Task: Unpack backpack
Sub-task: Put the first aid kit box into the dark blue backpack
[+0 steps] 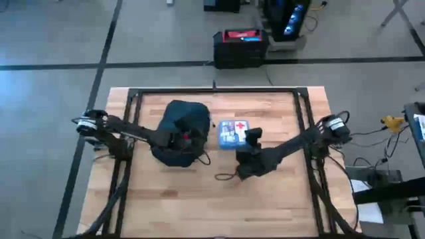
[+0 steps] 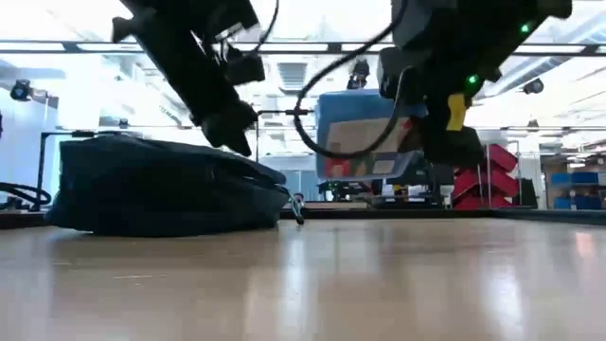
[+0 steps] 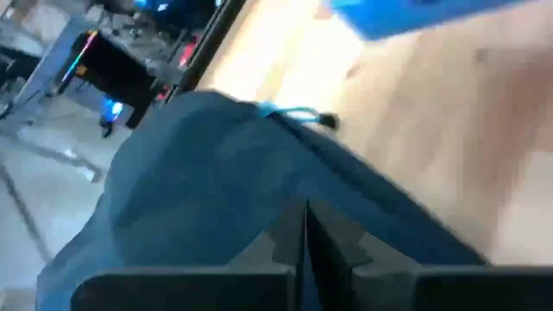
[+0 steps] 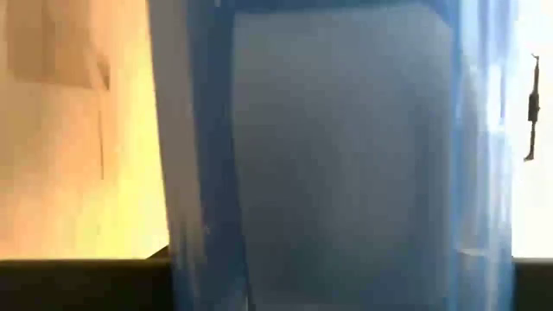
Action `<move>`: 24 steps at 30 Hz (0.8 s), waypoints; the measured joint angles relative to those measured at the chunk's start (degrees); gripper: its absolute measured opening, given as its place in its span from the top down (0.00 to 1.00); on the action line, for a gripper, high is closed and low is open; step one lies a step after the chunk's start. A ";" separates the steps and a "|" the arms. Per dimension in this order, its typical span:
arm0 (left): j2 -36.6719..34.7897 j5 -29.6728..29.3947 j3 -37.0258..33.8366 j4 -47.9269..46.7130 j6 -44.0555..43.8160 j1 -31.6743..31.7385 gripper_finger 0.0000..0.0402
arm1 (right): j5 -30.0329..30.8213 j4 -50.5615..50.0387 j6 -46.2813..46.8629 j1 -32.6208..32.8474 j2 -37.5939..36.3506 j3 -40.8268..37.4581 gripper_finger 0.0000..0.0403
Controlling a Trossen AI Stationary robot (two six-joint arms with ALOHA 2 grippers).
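1. Left claw (image 1: 188, 138) pressed shut, fingers (image 3: 304, 250) meeting with no gap, down on the top of the dark navy soft fabric backpack (image 1: 178, 133); whether any fabric is pinched between them cannot be told.
2. Right claw (image 1: 251, 141) part open and closed on the small blue-and-white box with a red cross (image 1: 233, 133), held up off the light wooden bench (image 1: 265, 206) in the low view.
3. Red cross on the box face readable from above; other print there too small to read. No logo or writing made out on the backpack.
4. Backpack lying flat on the bench, left of centre, just beside the box; long axis running roughly from the far edge toward the near edge, rounded end toward the far side.
5. Thin light-blue cord (image 3: 294, 113) showing at the backpack's edge in the left wrist view.
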 joint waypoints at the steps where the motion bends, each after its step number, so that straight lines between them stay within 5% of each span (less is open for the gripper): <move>1: -0.63 0.70 0.00 -0.05 0.13 -0.75 1.00 | -0.11 0.03 0.45 0.02 -0.46 -0.60 0.67; 7: -1.64 3.15 0.04 4.28 -0.50 -1.55 0.95 | -0.17 2.48 1.37 0.18 -2.75 -2.59 0.67; 13: 0.87 10.51 0.02 8.39 -1.64 0.01 0.70 | -0.22 4.44 1.37 0.20 -2.75 -2.98 0.67; 19: 5.08 9.04 -0.02 8.41 -2.20 2.98 0.44 | -0.40 5.13 1.32 0.18 -2.75 -3.09 0.67; 24: 8.29 4.22 0.16 4.79 -4.99 5.71 0.33 | -0.59 5.32 1.27 0.20 -2.75 -3.09 0.67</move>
